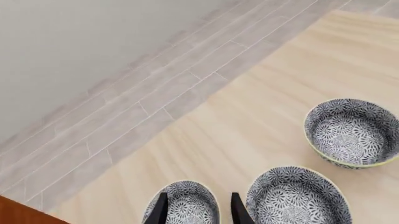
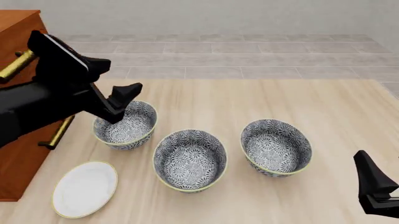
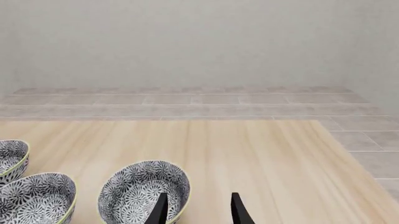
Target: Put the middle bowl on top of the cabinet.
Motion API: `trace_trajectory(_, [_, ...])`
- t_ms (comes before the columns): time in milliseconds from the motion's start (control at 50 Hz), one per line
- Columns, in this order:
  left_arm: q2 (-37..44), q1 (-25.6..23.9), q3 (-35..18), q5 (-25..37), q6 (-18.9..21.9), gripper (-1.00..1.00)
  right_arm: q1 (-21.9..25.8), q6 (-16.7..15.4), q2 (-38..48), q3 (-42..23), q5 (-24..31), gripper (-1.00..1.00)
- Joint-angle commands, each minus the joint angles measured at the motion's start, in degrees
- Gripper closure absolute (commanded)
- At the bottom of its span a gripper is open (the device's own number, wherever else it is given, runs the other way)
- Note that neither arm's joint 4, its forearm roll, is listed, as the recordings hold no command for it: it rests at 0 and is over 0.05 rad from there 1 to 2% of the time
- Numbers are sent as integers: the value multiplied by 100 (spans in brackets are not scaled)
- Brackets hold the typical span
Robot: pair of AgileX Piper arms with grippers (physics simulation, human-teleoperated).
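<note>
Middle bowl [image 2: 190,159] on surface [image 2: 324,107], between two other bowls, ungrasped. Left pincer [image 2: 121,100] released, hung over left bowl [image 2: 124,125]. Right pincer [image 3: 196,210] released, idle. Approach step judged underway; next, left pincer to be shifted to middle bowl's rim, then lifted to cabinet [image 2: 18,28].

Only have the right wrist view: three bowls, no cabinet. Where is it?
Observer: The cabinet stands on the table's left side in the front view, next to the left bowl.
Operator: Left gripper?
Observer: The left gripper is open and empty, hanging over the left bowl, not the middle bowl.
Operator: Anything else down there?
Observer: A white plate lies beside the cabinet, nearer the arms than the left bowl.
</note>
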Motion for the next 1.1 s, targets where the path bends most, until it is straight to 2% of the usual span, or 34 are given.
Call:
trace_trajectory(20, [597,-335,-436,127,198,-100,-6,15,-33,0,21,-100])
trace_trajectory(80, [810,-493,-523,130,290,-100,-22,16,-6,0,-3,-100])
trace_trajectory(400, [1460,-1048,-1149,467,226,-100,-38,25,59,1,-61,-100])
trace_trajectory(540, [1873,-1365,-1677,771,211,-100,-50,43,87,1,-89,-100])
trace_trajectory(680, [2396,-1526,-2167,1026,323,-100,-64,62,34,1,-42,-100])
trace_trajectory(940, [2963,-1731,-2726,1260,478,-100,-100,103,148,1,-156,-100])
trace_trajectory(1100, [3317,-1835,-3110,1520,373,-100,-117,113,121,1,-120,-100])
